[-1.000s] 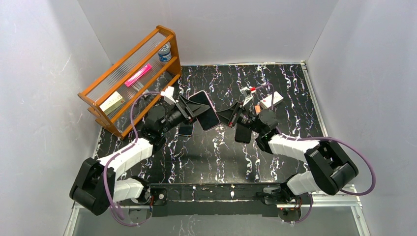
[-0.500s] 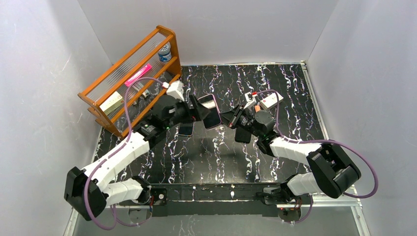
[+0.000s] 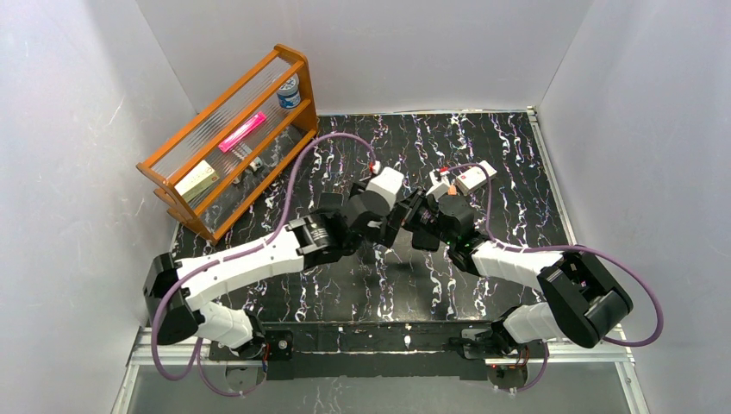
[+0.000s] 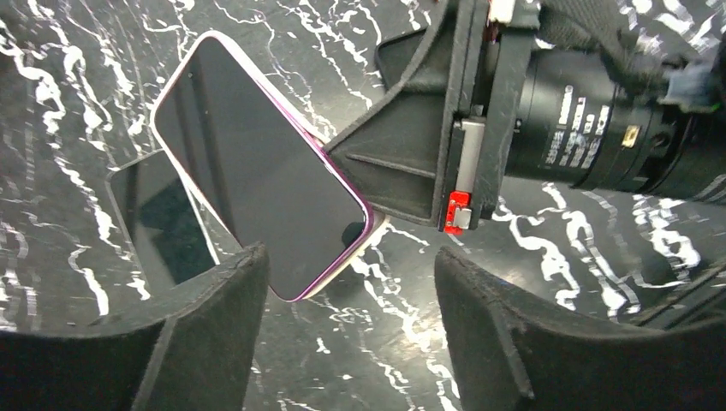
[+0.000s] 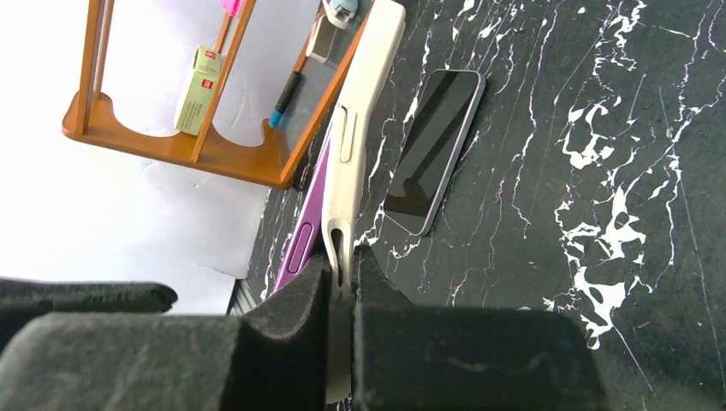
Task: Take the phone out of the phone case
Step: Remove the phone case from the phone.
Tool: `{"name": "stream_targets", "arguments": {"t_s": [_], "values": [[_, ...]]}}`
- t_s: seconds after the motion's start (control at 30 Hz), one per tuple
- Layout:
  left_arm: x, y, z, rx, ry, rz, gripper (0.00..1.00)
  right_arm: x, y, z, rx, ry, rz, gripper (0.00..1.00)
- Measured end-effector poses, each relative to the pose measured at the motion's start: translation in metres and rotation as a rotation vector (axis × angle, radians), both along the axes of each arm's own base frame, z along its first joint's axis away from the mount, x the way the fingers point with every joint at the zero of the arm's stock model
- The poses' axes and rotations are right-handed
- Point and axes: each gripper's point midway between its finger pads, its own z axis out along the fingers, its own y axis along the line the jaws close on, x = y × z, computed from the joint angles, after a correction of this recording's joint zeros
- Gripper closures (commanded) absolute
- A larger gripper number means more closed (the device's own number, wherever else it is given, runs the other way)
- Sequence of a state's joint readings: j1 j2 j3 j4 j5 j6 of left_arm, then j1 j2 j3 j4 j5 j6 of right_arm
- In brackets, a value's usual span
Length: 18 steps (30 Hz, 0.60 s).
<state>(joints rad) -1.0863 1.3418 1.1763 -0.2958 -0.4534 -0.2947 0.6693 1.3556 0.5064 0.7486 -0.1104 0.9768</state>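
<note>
Right gripper is clenched on 1 end of the phone case, with its 2 fingers pressed against the case's opposite faces and the case seen edge-on between them. Left gripper is released, jaws wide apart and holding nothing; the lower corner of the phone sits just beside its left finger, and contact cannot be confirmed. The phone sits in the white case and is held off the table, between the 2 wrists near the middle of the work area. In the overhead view it is hidden by the 2 wrists. From the right wrist, the long axis runs straight away from the fingers toward the wooden rack, with the phone standing on its long edge. A purple phone edge shows beside the white case along the stretch nearest the fingers. From the left wrist, the dark screen faces the camera and the long axis lies diagonally, upper left to lower right, with the right gripper gripping at the lower right end. A 2nd phone lies flat on the table, screen up, close to the held one. In the left wrist view the held phone overlaps part of it. The rack stands at the far left corner of the table, well apart from both grippers. It carries a pink item, a cream box and a small blue and white container.
</note>
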Motion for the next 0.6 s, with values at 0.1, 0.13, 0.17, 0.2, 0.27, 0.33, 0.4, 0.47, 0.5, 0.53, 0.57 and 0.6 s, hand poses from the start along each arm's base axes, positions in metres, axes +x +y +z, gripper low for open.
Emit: {"name": "stream_targets", "arguments": {"t_s": [0.1,0.13,0.17,0.2,0.27,0.33,0.4,0.47,0.5,0.53,0.57,0.6], "values": [[-0.001,-0.004,-0.007,0.099,-0.035,-0.014,0.47,0.000,0.000,0.000,0.003,0.007,-0.003,0.99],[-0.001,-0.004,-0.009,0.127,-0.043,-0.016,0.48,0.000,0.000,0.000,0.005,0.009,-0.004,0.99],[0.000,-0.004,-0.011,0.155,-0.051,-0.016,0.49,0.000,0.000,0.000,0.006,0.010,-0.005,0.99],[0.002,-0.004,-0.012,0.176,-0.057,-0.016,0.50,0.000,0.000,0.000,0.007,0.012,-0.005,0.99],[0.004,-0.003,-0.016,0.218,-0.070,-0.013,0.53,0.000,0.001,0.000,0.009,0.014,-0.004,0.99],[0.007,-0.002,-0.020,0.261,-0.084,-0.007,0.54,-0.001,0.001,0.000,0.010,0.015,-0.001,0.99],[0.010,-0.002,-0.023,0.299,-0.098,-0.001,0.54,-0.002,0.002,0.000,0.011,0.016,0.001,0.99],[0.012,-0.004,-0.026,0.333,-0.112,-0.001,0.54,-0.003,0.003,0.000,0.013,0.019,0.004,0.99],[0.013,-0.004,-0.027,0.354,-0.120,0.000,0.55,-0.004,0.003,0.000,0.014,0.020,0.005,0.99],[0.014,-0.004,-0.029,0.371,-0.124,0.000,0.55,-0.004,0.003,0.000,0.015,0.022,0.004,0.99],[0.015,-0.004,-0.030,0.386,-0.130,0.001,0.55,-0.003,0.003,0.000,0.017,0.023,0.003,0.99],[0.015,-0.004,-0.033,0.404,-0.133,-0.002,0.55,-0.003,0.003,0.001,0.018,0.025,0.002,0.99]]}}
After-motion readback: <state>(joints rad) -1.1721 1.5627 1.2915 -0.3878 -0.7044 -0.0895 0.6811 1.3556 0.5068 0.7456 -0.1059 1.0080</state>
